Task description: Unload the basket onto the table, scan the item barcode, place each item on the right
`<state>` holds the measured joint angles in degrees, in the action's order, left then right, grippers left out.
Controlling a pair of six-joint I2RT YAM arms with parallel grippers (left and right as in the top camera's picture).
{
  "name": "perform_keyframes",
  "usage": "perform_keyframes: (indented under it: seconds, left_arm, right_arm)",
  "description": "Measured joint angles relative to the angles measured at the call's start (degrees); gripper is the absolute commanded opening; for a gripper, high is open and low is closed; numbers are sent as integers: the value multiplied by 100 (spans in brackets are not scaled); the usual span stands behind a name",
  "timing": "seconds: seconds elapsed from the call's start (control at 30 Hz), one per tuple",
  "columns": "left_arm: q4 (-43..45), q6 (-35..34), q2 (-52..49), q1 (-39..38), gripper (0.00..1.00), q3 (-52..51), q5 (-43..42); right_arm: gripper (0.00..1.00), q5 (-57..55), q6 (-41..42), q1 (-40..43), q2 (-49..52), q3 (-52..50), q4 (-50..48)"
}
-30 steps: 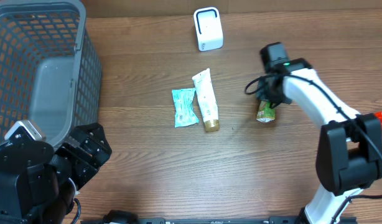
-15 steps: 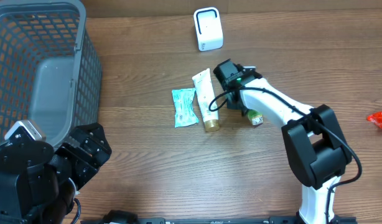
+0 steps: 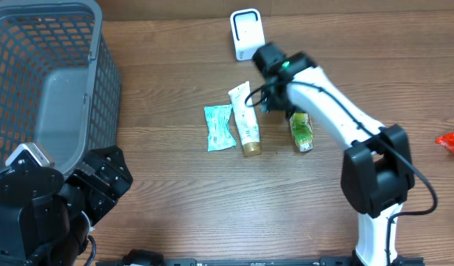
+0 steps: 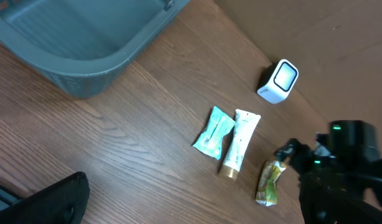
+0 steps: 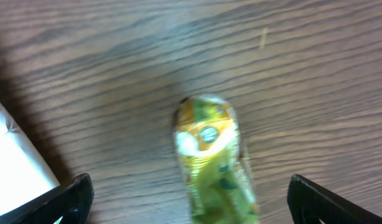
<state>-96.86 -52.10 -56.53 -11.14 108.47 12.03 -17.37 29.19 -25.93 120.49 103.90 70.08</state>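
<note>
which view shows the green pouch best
Right wrist: the green pouch fills the centre, close up, though slightly blurred and cut off below. Overhead shows it whole but small, right of the tube. Left wrist shows it small and far.

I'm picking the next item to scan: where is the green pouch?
Overhead, the green pouch lies on the table right of centre, just right of the white tube.
</note>
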Motion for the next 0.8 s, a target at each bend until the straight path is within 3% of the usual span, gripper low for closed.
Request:
perform_keyframes:
  seconds: [0.23, 0.57, 0.67, 0.73, 0.8]
  left_arm:
    - [-2, 0, 0, 0, 100, 0, 0]
    - [-2, 2, 0, 0, 100, 0, 0]
    - [0, 0, 0, 0, 100, 0, 0]
    - [-2, 2, 0, 0, 100, 0, 0]
    - [0, 2, 0, 0, 100, 0, 0]
  right_arm:
    - [100, 1353, -938, 977, 0, -140, 280]
    - [100, 2474, -1493, 1147, 2, -1480, -1045]
    - [91, 2546, -1545, 1082, 2, -1606, -1235]
    - [67, 2494, -1578, 1054, 2, -1639, -1307]
    - [50, 2415, -1585, 1051, 2, -1661, -1353]
